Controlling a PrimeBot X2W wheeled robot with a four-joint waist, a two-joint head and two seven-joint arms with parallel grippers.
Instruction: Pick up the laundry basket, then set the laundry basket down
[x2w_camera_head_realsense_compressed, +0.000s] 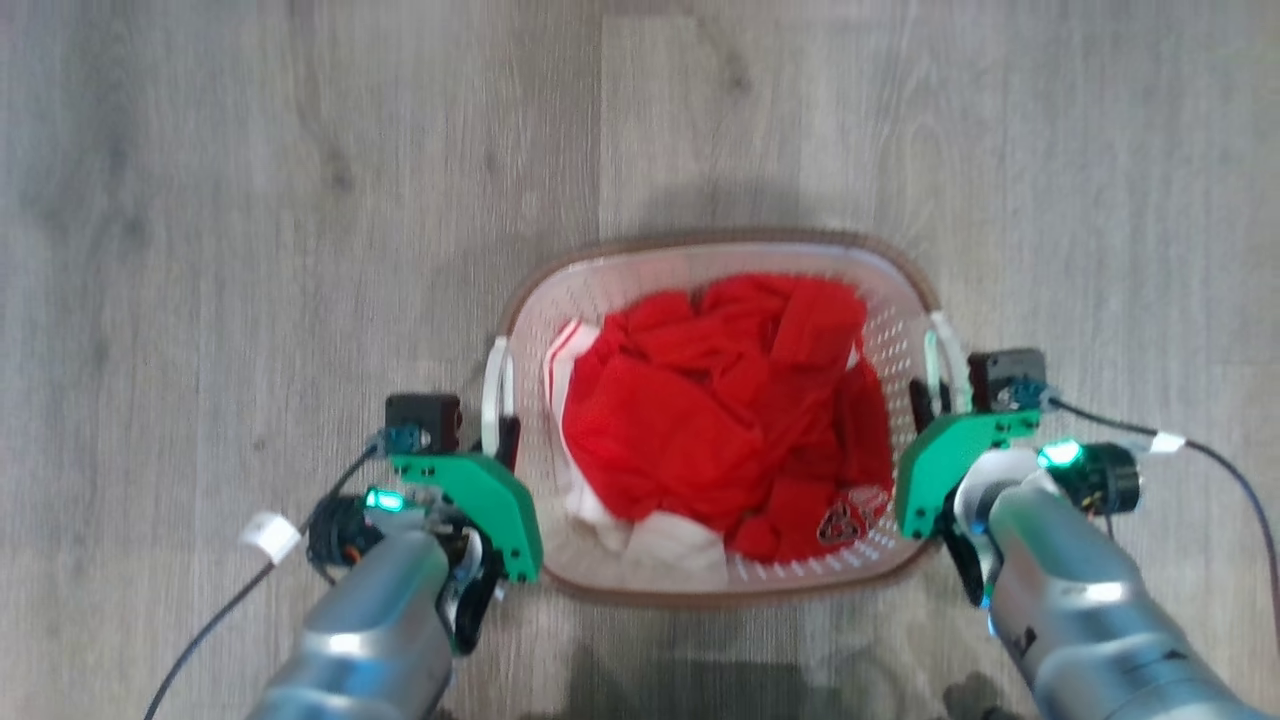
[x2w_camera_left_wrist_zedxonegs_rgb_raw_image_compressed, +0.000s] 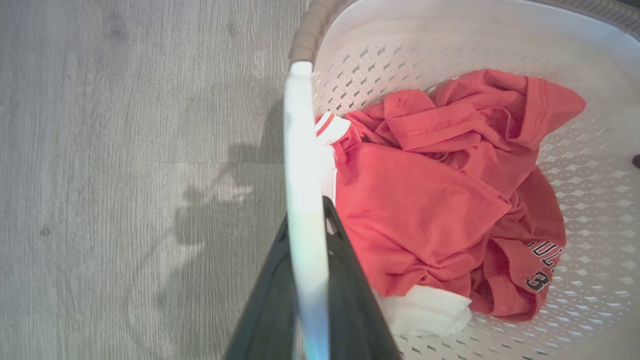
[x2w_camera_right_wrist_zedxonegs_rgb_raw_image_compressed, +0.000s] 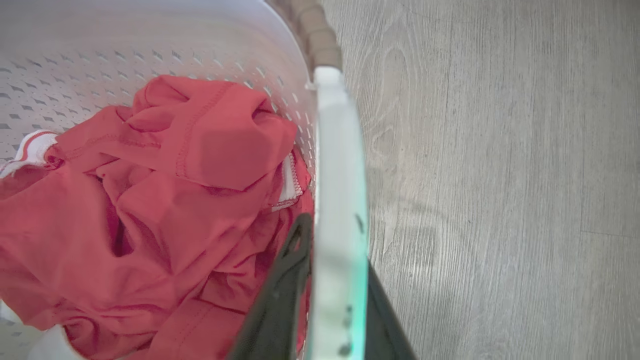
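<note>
The left gripper (x2w_camera_left_wrist_zedxonegs_rgb_raw_image_compressed: 305, 220) is closed down tight, with its two dark fingers pinching the left handle (x2w_camera_left_wrist_zedxonegs_rgb_raw_image_compressed: 300, 150) of the laundry basket (x2w_camera_head_realsense_compressed: 720, 243), one finger on each face of the white strip. The right gripper (x2w_camera_right_wrist_zedxonegs_rgb_raw_image_compressed: 335, 240) is narrowed the same way on the right handle (x2w_camera_right_wrist_zedxonegs_rgb_raw_image_compressed: 337, 150), which runs up between its fingers. The basket hangs or sits between the two grippers; whether its base touches the floor cannot be told.

Just inward of each gripper, inside the perforated white wall, lies a crumpled red shirt (x2w_camera_head_realsense_compressed: 720, 420) with white trim. On a fold near the right gripper's side there is black print (x2w_camera_left_wrist_zedxonegs_rgb_raw_image_compressed: 542, 265), a "3" below letters that look like "OL"; the rest is folded away. From the head view a dark emblem (x2w_camera_head_realsense_compressed: 838, 520) on the cloth is too blurred to read. White fabric (x2w_camera_head_realsense_compressed: 670, 545) lies under the red at the near end.

Behind each gripper a black cable trails off, each with a blank white tag (x2w_camera_head_realsense_compressed: 270, 537), and a green light (x2w_camera_head_realsense_compressed: 1060, 455) glows on the right wrist.

Outward and beyond the brown rim is grey wood-grain floor (x2w_camera_head_realsense_compressed: 300, 150), bearing the left arm's shadow (x2w_camera_left_wrist_zedxonegs_rgb_raw_image_compressed: 215, 215).
</note>
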